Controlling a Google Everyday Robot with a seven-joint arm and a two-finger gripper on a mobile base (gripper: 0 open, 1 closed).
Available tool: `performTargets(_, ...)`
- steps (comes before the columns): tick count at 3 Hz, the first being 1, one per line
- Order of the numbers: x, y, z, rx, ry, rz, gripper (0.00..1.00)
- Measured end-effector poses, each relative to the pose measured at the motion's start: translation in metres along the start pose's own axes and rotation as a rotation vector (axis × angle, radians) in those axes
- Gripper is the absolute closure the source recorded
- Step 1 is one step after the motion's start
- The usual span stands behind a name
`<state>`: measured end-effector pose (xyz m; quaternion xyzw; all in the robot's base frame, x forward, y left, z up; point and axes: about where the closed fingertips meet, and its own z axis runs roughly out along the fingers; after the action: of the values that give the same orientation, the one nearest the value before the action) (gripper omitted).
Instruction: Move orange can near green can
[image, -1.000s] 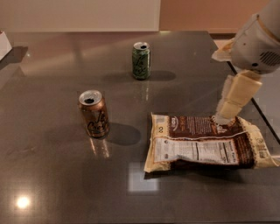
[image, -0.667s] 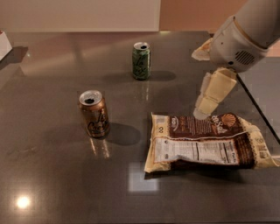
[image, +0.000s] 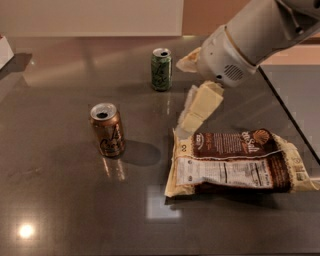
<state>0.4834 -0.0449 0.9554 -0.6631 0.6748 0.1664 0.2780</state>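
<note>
A copper-orange metal drink can (image: 107, 130) stands upright on the dark glossy table (image: 60, 200), left of centre. A green drink can (image: 161, 69) stands well apart from it, farther back. The robot's pale gripper (image: 196, 110) hangs to the right of both, over the corner of a brown-and-cream snack bag (image: 235, 162). I cannot tell whether it is open or closed.

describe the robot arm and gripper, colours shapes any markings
The arm is a thick, rounded off-white tube ending in a bulbous wrist housing with a small slotted vent grille. The gripper, over the table beside the snack bag, is pale cream and blocky. I can see no lettering.
</note>
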Motion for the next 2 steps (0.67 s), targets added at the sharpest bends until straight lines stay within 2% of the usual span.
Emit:
performTargets(1,-0.031,0.010,0.034,-0.038,-0.067,-0.038,0.00)
performTargets(2,-0.053,0.015,0.069,-0.068,-0.099,-0.061,0.00)
